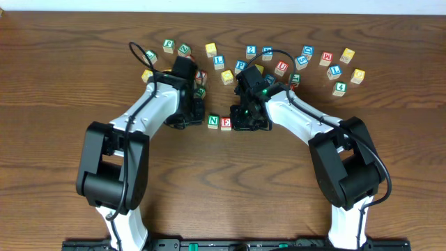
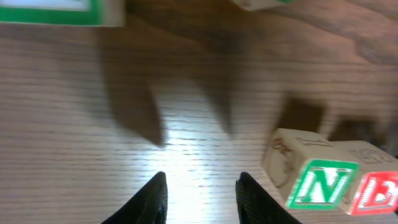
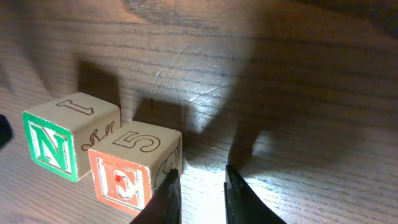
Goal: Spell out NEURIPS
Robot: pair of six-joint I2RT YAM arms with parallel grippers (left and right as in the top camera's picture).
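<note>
Two wooden cubes stand side by side on the table: the green N (image 1: pixel 213 120) on the left and the red E (image 1: pixel 226 123) close to it on the right. My right gripper (image 1: pixel 245 120) sits just right of the E. In the right wrist view its jaws (image 3: pixel 200 177) stand slightly apart over bare wood, the left finger against the E (image 3: pixel 124 180), with the N (image 3: pixel 53 146) beyond. My left gripper (image 1: pixel 191 117) is moving above the table, left of the N. Its jaws (image 2: pixel 200 183) are apart and empty, with the N (image 2: pixel 320 183) and E (image 2: pixel 376 193) off to the right.
Several other lettered and numbered cubes lie scattered in an arc behind both grippers, from one at the left (image 1: pixel 168 46) to one at the right (image 1: pixel 357 75). A green-edged cube (image 2: pixel 56 12) lies ahead of the left gripper. Both arms lean inward.
</note>
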